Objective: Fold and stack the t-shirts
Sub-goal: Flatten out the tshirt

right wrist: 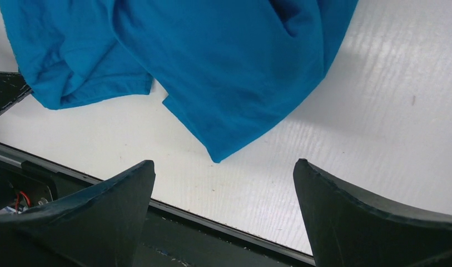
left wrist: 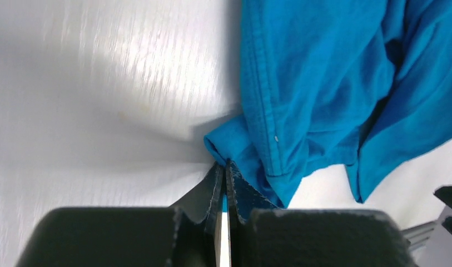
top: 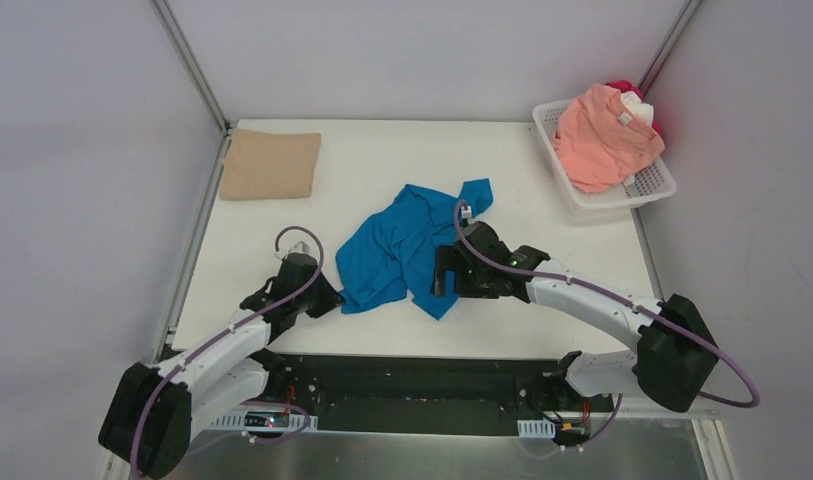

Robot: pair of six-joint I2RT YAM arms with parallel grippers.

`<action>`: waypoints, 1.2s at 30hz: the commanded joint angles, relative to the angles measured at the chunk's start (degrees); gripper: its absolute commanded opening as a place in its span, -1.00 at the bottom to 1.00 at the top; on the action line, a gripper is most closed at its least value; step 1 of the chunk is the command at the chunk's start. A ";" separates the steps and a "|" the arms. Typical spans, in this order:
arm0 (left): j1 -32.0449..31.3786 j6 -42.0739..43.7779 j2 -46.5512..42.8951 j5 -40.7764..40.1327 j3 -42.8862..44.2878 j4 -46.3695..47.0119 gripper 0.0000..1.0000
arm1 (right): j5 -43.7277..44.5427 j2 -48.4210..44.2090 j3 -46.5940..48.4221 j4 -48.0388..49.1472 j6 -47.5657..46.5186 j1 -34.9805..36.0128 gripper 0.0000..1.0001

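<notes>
Basket (top: 647,183): red shirt (top: 622,88) and white shirt (top: 634,108) peek out as slivers under pink shirt (top: 602,135) | Wrist views: blue shirt (left wrist: 323,83) cut off at top edge | Left gripper (left wrist: 226,164): pinched hem corner hidden between its closed fingers (left wrist: 214,192)

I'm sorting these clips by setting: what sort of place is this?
Probably a robotics lab cell, not a home: a white table boxed in by plain walls, two robot arms bolted at its edge, a blue t-shirt and basket laid out.

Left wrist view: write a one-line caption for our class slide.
Left fingers pinch the hem corner of the crumpled blue t-shirt on the white table.
</notes>
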 commanded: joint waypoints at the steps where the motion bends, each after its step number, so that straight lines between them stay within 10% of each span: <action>1: 0.16 -1.92 -10.20 3.72 -3.21 -7.23 -1.00 | 4.51 2.42 4.19 -0.88 -1.48 4.17 0.97; 23: 0.11 -3.78 -23.97 9.31 -3.09 -9.46 -1.00 | 23.47 17.95 1.75 4.64 7.15 14.15 0.20; 27: 0.16 -2.13 -23.64 6.03 0.11 -10.03 -1.00 | 24.87 15.04 2.90 4.17 8.47 10.97 -0.93; 36: 0.35 7.80 -12.36 -14.98 20.33 -11.39 -1.00 | 10.67 -5.32 6.49 8.14 5.97 -9.50 -1.00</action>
